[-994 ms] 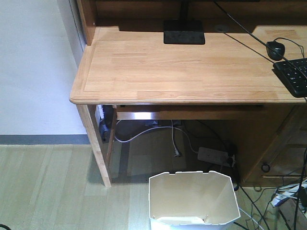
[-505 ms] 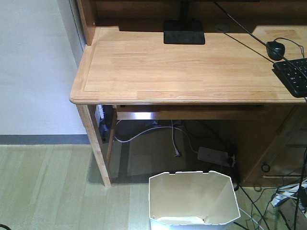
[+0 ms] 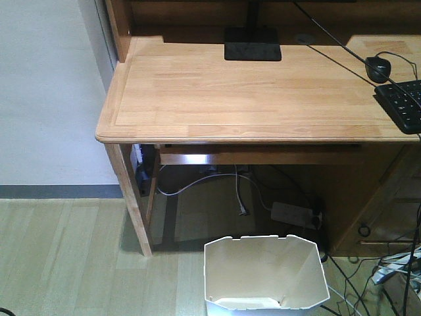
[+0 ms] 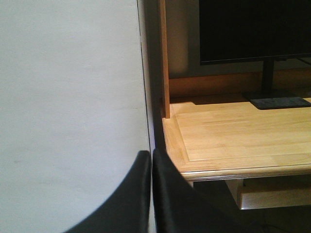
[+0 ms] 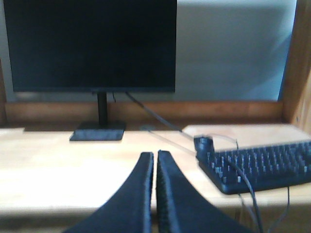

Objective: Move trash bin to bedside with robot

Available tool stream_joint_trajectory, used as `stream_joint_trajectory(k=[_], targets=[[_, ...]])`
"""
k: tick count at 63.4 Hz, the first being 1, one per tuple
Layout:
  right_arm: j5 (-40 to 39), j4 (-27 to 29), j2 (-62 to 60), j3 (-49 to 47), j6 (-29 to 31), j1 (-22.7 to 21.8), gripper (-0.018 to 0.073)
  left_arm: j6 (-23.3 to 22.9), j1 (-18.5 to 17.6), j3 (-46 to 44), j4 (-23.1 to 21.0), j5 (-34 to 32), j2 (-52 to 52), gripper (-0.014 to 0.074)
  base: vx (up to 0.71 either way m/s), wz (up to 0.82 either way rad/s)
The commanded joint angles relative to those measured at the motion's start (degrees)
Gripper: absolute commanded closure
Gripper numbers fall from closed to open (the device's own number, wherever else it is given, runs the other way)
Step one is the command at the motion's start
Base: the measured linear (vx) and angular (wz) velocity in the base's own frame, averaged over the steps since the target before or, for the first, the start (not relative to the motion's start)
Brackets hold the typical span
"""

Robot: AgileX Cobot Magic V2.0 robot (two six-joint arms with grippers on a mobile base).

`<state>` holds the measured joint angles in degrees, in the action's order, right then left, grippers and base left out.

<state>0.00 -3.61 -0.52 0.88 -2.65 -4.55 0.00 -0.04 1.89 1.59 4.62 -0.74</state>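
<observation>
**Front-facing view.** The white plastic trash bin with the angular rim (image 3: 263,271) stands upright on the pale wood-plank floor (image 3: 66,257). It sits at the lower edge of the frame, just in front of the knee space of the light wooden desk (image 3: 250,92). A white power strip (image 3: 293,214) lies on the floor under the desk, behind the bin. A black keyboard (image 3: 402,104) and a black mouse (image 3: 378,68) rest on the desktop at the right. Neither arm appears in this view. Compared with the two preceding pictures, the bin, desk and cables show no displacement. The base therefore appears stationary, and the bin has not been engaged.

**Left wrist view.** The left gripper (image 4: 151,155) has its black fingers pressed together with nothing between them. It points at the desk's left corner and the plain white wall (image 4: 68,97).

**Right wrist view.** The right gripper (image 5: 155,156) is likewise closed and empty. It is held at desktop height, facing the black flat monitor (image 5: 92,43) and the keyboard.

**Task status.** No bed is visible in any view. The transport has probably not begun. An arm must first descend to the bin's thin rim, open and clamp on it.
</observation>
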Motion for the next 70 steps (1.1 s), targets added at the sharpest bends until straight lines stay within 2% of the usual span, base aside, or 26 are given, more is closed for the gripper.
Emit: stream_joint_trajectory(k=[1,24,41,56,64,70], targets=[[-6.6,-0.8,1.5,-5.1,1.8,-0.3,0.0568,-0.8,-0.4,0.7,-0.5,-4.3,-0.8,0.0603,0.0,0.0],[2.4,-0.3,21.5,-21.0,2.7,-0.3,0.0568,-0.8,-0.4,0.7,-0.5,-4.3,-0.8,0.0603,0.0,0.0],[3.5,-0.3,28.8,-21.2,2.7,-0.3,0.0568,-0.8,-0.4,0.7,-0.5,-4.3,-0.8,0.0603,0.0,0.0],[5.8,-0.6,30.2,-21.2,2.7,-0.3,0.0554,-0.8,-0.4,0.7,-0.5,-4.3,-0.8,0.0603,0.0,0.0],[6.6,-0.6,30.2,-21.2,2.7,-0.3,0.0503,-0.8,-0.4,0.7,-0.5,-4.3,-0.8,0.0603,0.0,0.0],[6.6,-0.6,30.2,-21.2,2.7,-0.3,0.0429,-0.8,-0.4,0.7,-0.5,-4.3,-0.8,0.0603,0.0,0.0]])
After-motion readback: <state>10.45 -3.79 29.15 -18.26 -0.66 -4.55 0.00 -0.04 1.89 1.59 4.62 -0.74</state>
